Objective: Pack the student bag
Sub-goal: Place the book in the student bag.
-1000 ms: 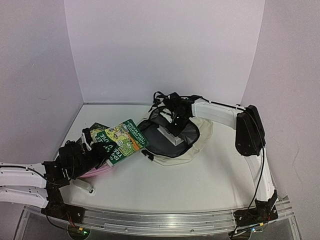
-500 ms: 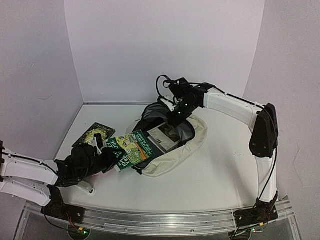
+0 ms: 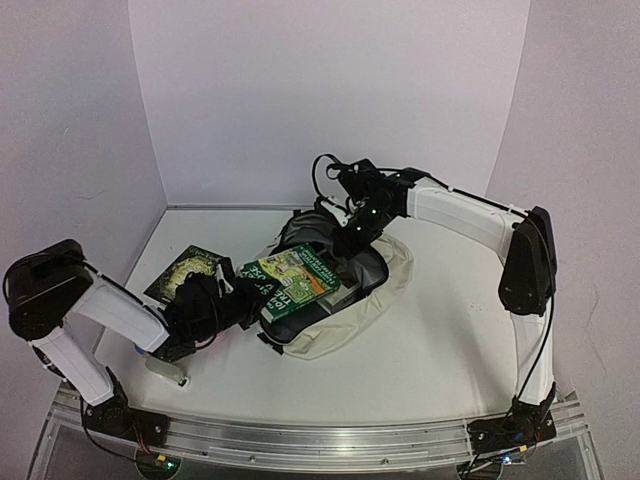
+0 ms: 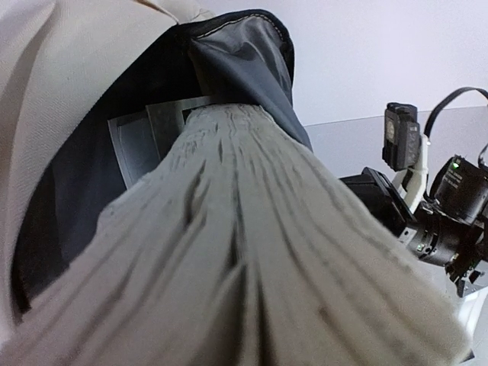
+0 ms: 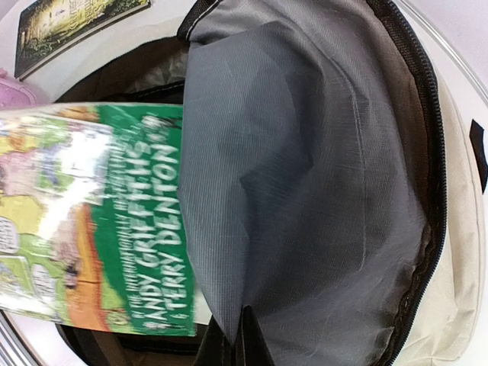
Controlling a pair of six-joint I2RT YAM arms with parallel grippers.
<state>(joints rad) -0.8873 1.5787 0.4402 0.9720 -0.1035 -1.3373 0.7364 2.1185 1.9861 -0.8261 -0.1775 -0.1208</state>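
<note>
The cream student bag [image 3: 392, 272] lies in the middle of the table with its mouth open to the left. My right gripper [image 3: 352, 228] is shut on the bag's grey lining [image 5: 305, 152] and holds the upper flap up; its fingertips [image 5: 245, 339] pinch the cloth. My left gripper [image 3: 250, 298] is shut on a green picture book [image 3: 298, 280], whose far end is inside the bag's mouth. In the left wrist view the book's page edge [image 4: 244, 252] fills the frame and hides the fingers. A pale flat item [image 4: 141, 141] lies inside the bag.
A dark book [image 3: 188, 270] lies flat on the table to the left of the bag; it also shows in the right wrist view [image 5: 69, 23]. A pink pencil case [image 5: 11, 88] peeks in beside it. A small white tube [image 3: 166, 372] lies near the left arm.
My left gripper has carried the green book to the right, into the bag's mouth. My right gripper lifted the flap a second ago and has held it since.
</note>
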